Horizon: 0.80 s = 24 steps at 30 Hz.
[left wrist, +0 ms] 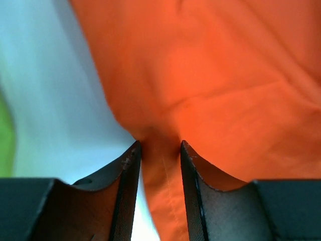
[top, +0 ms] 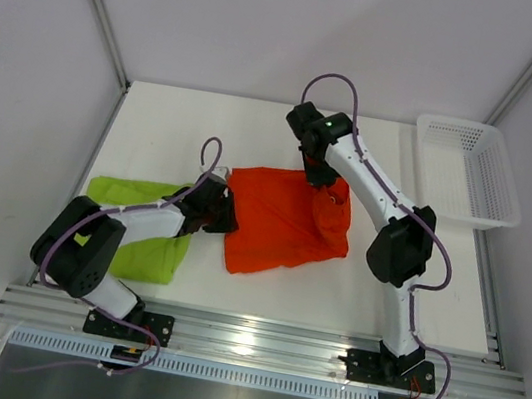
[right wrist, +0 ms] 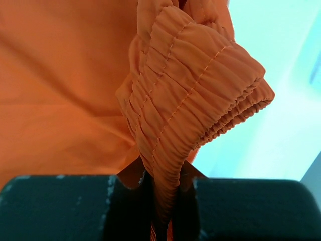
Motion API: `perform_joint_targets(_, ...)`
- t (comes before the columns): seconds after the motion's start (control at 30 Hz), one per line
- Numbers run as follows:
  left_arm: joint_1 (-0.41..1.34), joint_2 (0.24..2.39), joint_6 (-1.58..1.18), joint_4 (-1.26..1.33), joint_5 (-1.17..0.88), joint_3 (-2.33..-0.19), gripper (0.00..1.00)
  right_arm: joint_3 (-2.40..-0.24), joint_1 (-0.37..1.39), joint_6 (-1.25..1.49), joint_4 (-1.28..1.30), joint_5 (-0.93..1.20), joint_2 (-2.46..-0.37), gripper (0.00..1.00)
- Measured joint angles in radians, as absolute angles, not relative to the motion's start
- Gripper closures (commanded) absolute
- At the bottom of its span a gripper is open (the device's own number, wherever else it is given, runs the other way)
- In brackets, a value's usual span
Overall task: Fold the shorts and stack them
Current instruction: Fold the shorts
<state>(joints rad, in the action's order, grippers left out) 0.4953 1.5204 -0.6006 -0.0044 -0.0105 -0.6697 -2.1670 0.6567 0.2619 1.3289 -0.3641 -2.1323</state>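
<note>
**Where are you working?**
At a white table (top: 206, 129) between pale walls, seen from above. A white mesh basket (top: 468, 171) sits at its far right corner. The orange-red shorts (top: 277, 227) lie near the middle, mostly flat. The lime green shorts (top: 143, 241) lie at the left, partly under my left arm, with a strip of table showing between the two pairs.

**What are your pincers doing?**
My left pincer (left wrist: 160, 148) is part open around the orange pair's left edge, with cloth puckered between its fingers. My right pincer (right wrist: 161, 183) clamps the gathered elastic waistband (right wrist: 195, 95) on the right side, raised in a bunched loop.

**Which step is that?**
I judge it the first fold of the orange pair, with only the right side gripped. The next move calls for closing my left pincer on the cloth and carrying one side over the other evenly, so the soft cloth lands smooth. The green pair looks roughly folded, though I cannot tell for certain.
</note>
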Motion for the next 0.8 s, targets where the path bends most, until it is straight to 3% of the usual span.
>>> perform_joint_targets(0.17,0.512,1.382,-0.600,-0.157,0.027,-0.687,0.59,-2.101,0.597,0.255,1.329,-0.385,-2.065,1.00)
perform_joint_targets(0.33,0.589,1.354,-0.583,-0.225,0.053,-0.858,0.59,-1.953,0.520,0.227,1.287,-0.360,-1.904,1.00)
perform_joint_targets(0.57,0.661,1.652,-0.569,-0.114,-0.056,-1.136,0.63,-1.755,0.440,0.205,1.176,-0.285,-1.792,1.00)
perform_joint_targets(0.8,0.688,1.989,-0.645,0.023,-0.197,-1.264,0.69,-1.699,0.427,0.205,1.075,-0.213,-1.783,1.00)
